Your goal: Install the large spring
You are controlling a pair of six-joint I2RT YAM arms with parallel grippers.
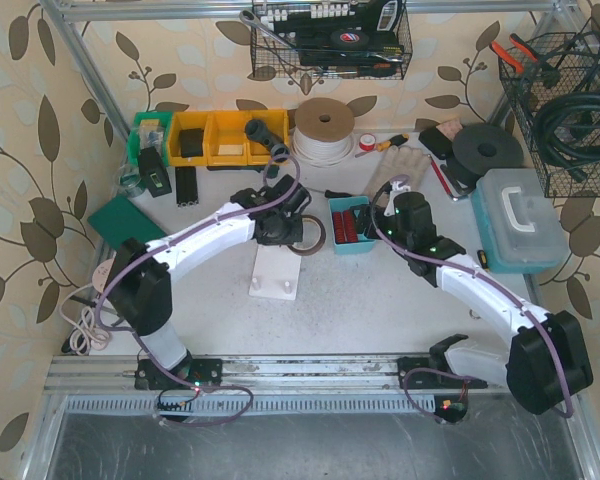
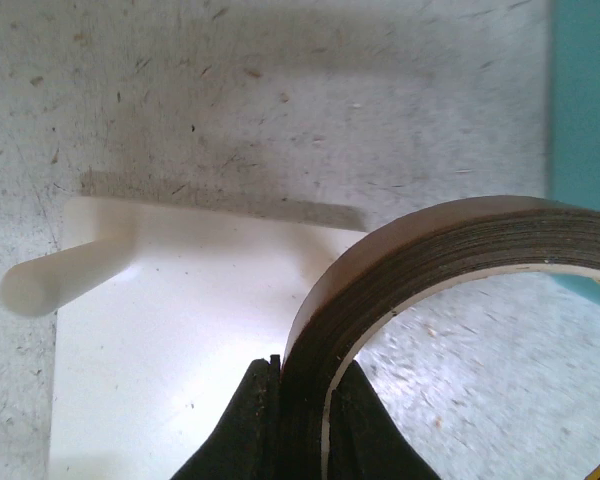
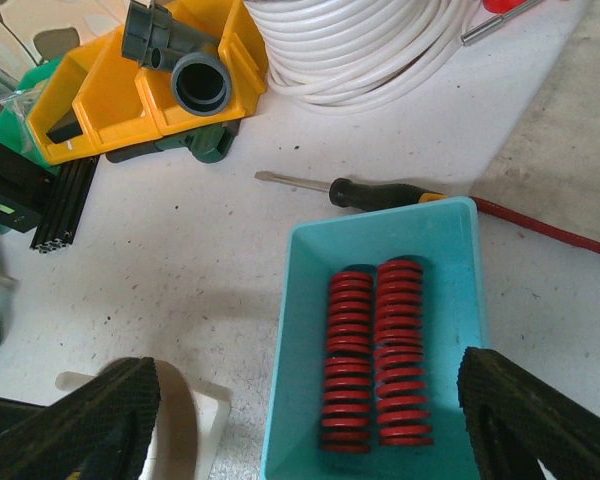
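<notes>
The left gripper [image 2: 302, 388] was clamped on the wall of a brown tape roll [image 2: 430, 240], one finger outside the ring and one inside. It held the roll roughly flat over the corner of a white fixture plate [image 2: 180, 330] lying on the tabletop [image 3: 180, 260]. A white peg [image 2: 60, 280] stood up from the plate off to one side of the roll.

The right gripper [image 3: 305, 400] hung with its fingers spread wide, holding nothing, straddling a teal bin [image 3: 450, 270]. Two red springs [image 3: 402, 350] lay side by side in the bin, touching each other, and neither finger touched them. A black-handled screwdriver [image 3: 380, 192] lay just beyond the bin's far rim.
</notes>
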